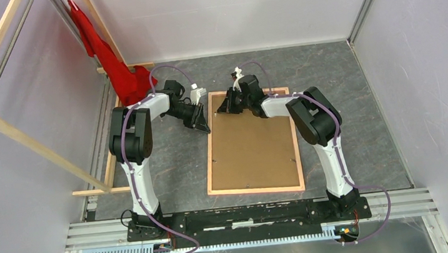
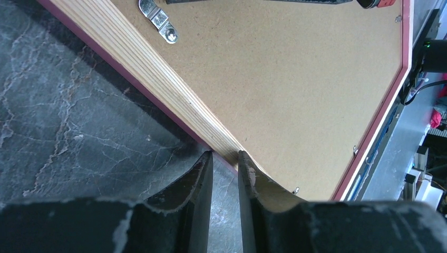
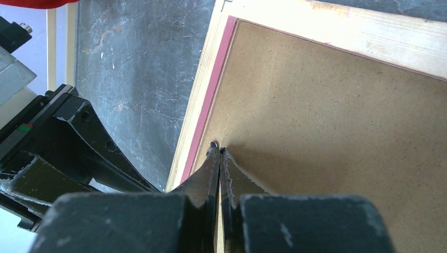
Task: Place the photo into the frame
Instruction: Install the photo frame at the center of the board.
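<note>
Brown backing board fills frame | left claw barely parted | right claw closed

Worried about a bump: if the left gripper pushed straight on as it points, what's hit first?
Probably the frame, its pale wooden rail just ahead of the left gripper; depth is unclear.

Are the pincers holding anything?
Right pincer: shut, empty, tips on the backing board. Left pincer: almost shut at the left rail of the frame; whether it grips cannot be told.
</note>
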Available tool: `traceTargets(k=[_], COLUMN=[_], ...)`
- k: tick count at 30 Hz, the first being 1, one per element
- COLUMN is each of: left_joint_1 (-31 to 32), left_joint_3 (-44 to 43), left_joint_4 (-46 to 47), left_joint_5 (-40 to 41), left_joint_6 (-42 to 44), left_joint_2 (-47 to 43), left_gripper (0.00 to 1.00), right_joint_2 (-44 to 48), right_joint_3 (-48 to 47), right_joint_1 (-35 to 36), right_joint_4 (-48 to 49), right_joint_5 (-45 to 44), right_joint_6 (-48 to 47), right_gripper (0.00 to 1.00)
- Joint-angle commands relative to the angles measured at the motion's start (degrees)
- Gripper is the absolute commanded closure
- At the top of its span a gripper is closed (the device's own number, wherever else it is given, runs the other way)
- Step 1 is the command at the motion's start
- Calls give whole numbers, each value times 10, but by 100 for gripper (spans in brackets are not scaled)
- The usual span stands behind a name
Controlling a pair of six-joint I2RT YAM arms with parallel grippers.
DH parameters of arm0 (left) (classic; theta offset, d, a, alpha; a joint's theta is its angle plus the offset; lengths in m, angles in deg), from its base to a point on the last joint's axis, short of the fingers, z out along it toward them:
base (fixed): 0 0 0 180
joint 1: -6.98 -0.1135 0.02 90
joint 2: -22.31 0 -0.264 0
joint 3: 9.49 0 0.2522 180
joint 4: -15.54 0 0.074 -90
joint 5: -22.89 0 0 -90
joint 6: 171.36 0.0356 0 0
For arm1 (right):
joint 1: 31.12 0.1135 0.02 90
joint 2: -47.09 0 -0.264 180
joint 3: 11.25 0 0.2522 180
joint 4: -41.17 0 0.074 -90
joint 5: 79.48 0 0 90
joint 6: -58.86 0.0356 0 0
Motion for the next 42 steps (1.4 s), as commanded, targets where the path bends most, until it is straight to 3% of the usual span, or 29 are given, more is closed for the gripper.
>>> traceTargets(k=[1,31,42], left_joint_1=[2,3,4], left_joint_3=[0,-1,-1], left_joint_4=[13,13,13], left_joint_5=[19,19,24], left_joint_6=[-5,0,0], left_joint_2=[2,6,4], left_gripper=[70,75,75], right_joint_2=[-16,-59,-39], right_joint_3=[-13,-59,-33], right_joint_1=[8,13,13], right_joint_4=[-27,-22,-7], right_joint_5=[13,67,99], right_joint_6=[-2,15,27], right_gripper=[96,100,100])
